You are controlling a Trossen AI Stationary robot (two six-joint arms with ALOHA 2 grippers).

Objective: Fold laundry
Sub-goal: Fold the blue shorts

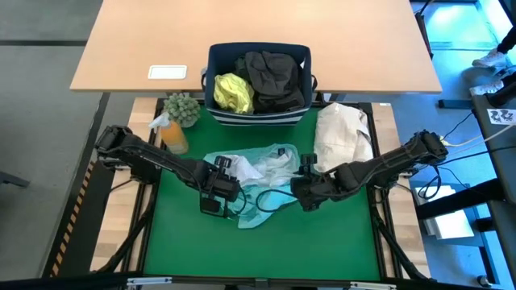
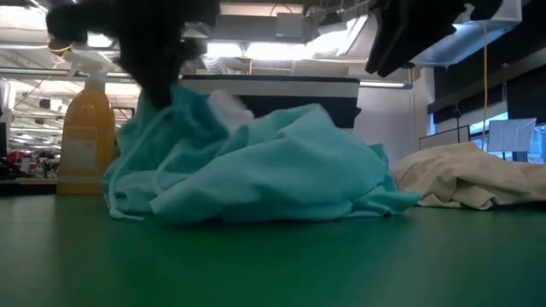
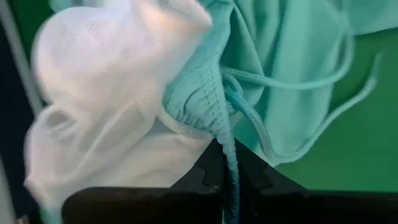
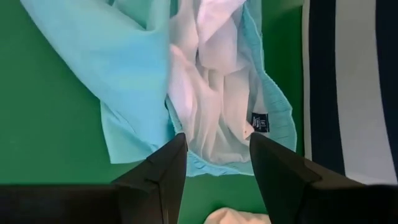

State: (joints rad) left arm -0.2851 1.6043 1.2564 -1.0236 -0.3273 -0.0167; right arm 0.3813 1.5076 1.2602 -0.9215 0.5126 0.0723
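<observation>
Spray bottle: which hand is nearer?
Left. The left hand sits at the turquoise garment's left edge, just right of the spray bottle; the right hand is across the garment.

A crumpled turquoise cloth garment (image 2: 256, 162) lies heaped at the centre of the green surface (image 2: 273, 264). A patch of white lining (image 2: 229, 107) shows near the top of the heap. A dark end effector (image 2: 158, 72) descends from above onto the upper left of the garment and touches the fabric there; its finger position is not discernible. A second dark end effector (image 2: 401, 34) hangs above the right side, clear of the fabric. An orange plastic spray bottle (image 2: 85, 136) stands upright to the left, behind the heap. A cream-beige cloth bundle (image 2: 469, 175) lies to the right, near the garment's edge. A dark fabric bin (image 2: 341, 94) stands behind the heap.
</observation>
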